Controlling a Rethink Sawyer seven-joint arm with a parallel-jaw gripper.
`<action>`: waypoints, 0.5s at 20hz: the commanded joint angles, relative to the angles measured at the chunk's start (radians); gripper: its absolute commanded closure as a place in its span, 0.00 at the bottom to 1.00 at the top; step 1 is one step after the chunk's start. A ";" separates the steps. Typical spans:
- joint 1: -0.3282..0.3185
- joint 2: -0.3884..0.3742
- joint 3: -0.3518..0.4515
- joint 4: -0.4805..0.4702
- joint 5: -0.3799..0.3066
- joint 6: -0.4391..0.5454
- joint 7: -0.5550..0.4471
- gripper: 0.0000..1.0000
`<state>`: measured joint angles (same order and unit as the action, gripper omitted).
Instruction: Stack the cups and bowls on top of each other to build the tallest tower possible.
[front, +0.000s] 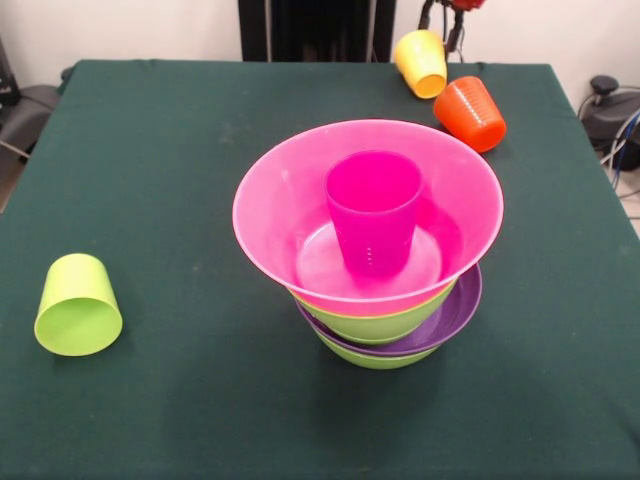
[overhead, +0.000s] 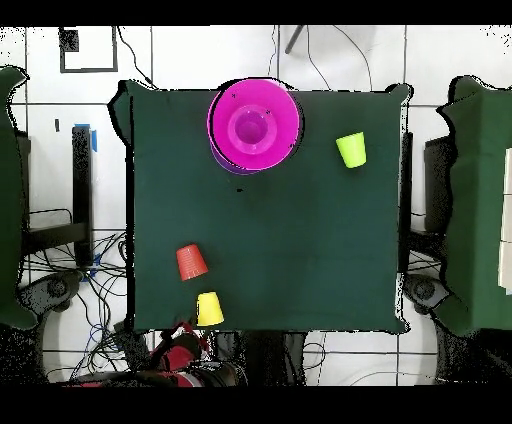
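Front view: the yellow cup (front: 421, 63) lay on its side at the table's (front: 180, 180) far edge, base toward the tower (front: 368, 235), the gripper (front: 455, 10) just above; open or shut, I could not tell. Four cups: yellow, orange (front: 470, 113) beside it, green (front: 78, 305) at the left edge, magenta (front: 372, 210) upright in the pink bowl (front: 270, 215). Bowls showing: four.

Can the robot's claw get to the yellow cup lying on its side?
Probably yes. The yellow cup lies on its side at the table's edge, right beside the claw. Only the orange cup lies close by, and it is not between them.
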<state>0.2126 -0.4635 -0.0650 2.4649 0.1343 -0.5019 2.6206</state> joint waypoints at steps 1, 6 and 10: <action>0.032 -0.069 0.092 -0.008 0.048 0.051 0.188 0.00; 0.057 -0.169 0.081 0.008 0.093 0.139 0.169 0.00; 0.058 -0.177 0.074 -0.010 0.097 0.146 0.163 0.00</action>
<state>0.2614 -0.6014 -0.0643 2.4956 0.1587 -0.4642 2.6206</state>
